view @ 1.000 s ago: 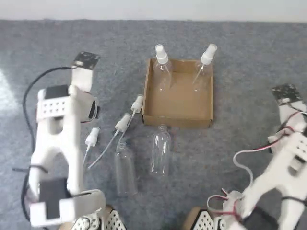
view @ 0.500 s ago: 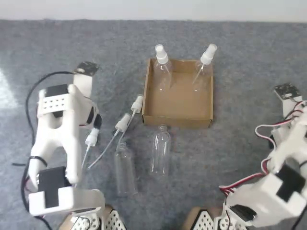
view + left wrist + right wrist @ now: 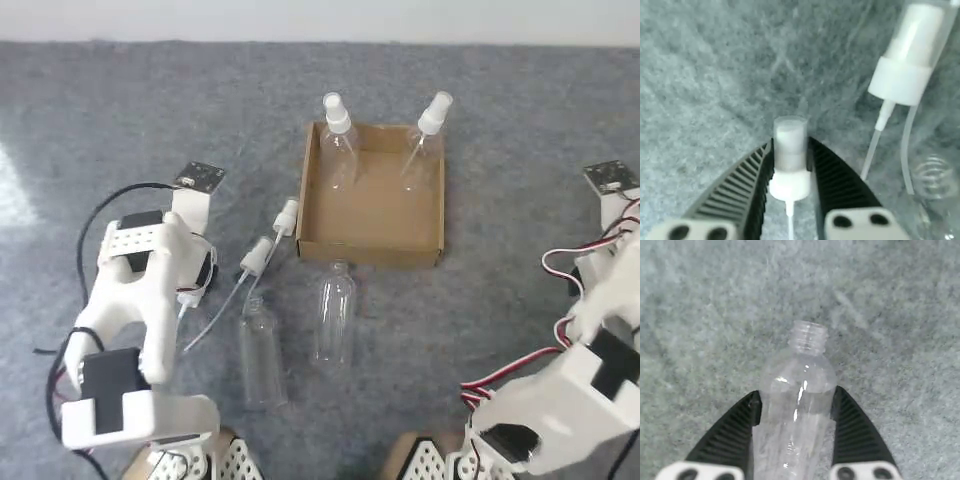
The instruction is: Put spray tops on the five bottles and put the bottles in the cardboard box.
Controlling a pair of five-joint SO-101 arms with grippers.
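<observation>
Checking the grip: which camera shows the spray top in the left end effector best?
Left wrist view: the spray top sits close up, clamped in the left end effector. In the high view the arm covers it; the right wrist view faces a bottle.

High view: overhead, far, whole table (image 3: 500, 90). Wrist views: close, downward, same table.

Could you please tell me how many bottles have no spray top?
3. A first bottle and a second bottle lie in front of the box; a third bottle is in the right gripper. None looks hidden.
</observation>
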